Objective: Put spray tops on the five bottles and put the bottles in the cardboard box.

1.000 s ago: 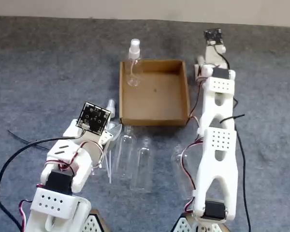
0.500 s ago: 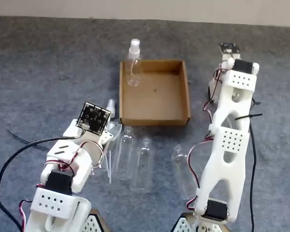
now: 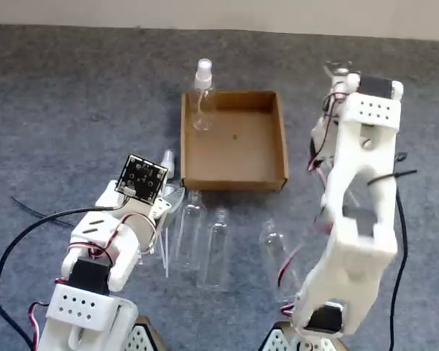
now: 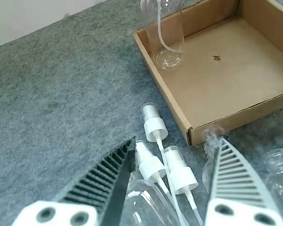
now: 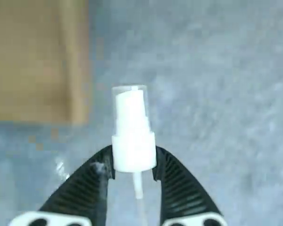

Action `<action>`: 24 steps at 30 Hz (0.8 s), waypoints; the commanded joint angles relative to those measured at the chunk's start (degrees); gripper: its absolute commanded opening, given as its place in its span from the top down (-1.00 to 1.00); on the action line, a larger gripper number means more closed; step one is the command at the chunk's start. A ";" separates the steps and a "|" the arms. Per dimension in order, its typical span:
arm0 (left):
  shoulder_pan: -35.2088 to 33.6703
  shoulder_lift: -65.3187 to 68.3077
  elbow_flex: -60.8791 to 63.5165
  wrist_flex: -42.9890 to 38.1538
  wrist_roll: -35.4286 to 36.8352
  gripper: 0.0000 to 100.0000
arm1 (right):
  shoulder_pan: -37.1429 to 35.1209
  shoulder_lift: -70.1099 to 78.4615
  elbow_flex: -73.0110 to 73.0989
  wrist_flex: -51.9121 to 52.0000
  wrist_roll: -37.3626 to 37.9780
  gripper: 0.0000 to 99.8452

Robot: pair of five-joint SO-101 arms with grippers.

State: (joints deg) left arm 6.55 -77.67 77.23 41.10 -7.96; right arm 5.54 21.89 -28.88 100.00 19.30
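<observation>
My right gripper [image 5: 132, 157] is shut on a white spray top [image 5: 133, 136], held above the grey carpet just off the cardboard box [image 5: 37, 61]; in the high view that gripper [image 3: 340, 73] hangs to the right of the box [image 3: 234, 180]. One capped bottle [image 3: 203, 95] stands in the box's far left corner. Three uncapped clear bottles [image 3: 188, 227] [image 3: 216, 248] [image 3: 274, 252] lie in front of the box. My left gripper [image 4: 172, 150] is open over three loose spray tops [image 4: 153, 125] [image 4: 148, 162] [image 4: 179, 176] beside the box wall [image 4: 236, 117].
A black cable [image 3: 36, 213] trails over the carpet left of the left arm. A pale wall strip [image 3: 132, 13] runs along the far edge. The raised right arm [image 3: 358, 219] stands over the carpet right of the lying bottles.
The right arm has lifted up from its low, stretched-out pose and drawn back toward me, with its gripper staying beyond the box's right side. The left arm has kept still.
</observation>
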 commanded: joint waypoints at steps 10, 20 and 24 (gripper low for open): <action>-9.80 0.13 -11.38 7.12 0.26 0.51 | -35.47 -46.55 54.20 -7.69 -15.47 0.99; -13.05 0.13 -13.49 13.54 0.18 0.51 | -43.30 -39.25 56.31 -20.18 -26.64 0.99; -13.05 0.04 -13.41 13.54 0.18 0.51 | -45.05 -36.44 56.57 -21.05 -26.73 0.92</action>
State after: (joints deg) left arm -5.76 -77.67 66.24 54.46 -7.96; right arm -37.36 -15.74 27.74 80.31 -6.37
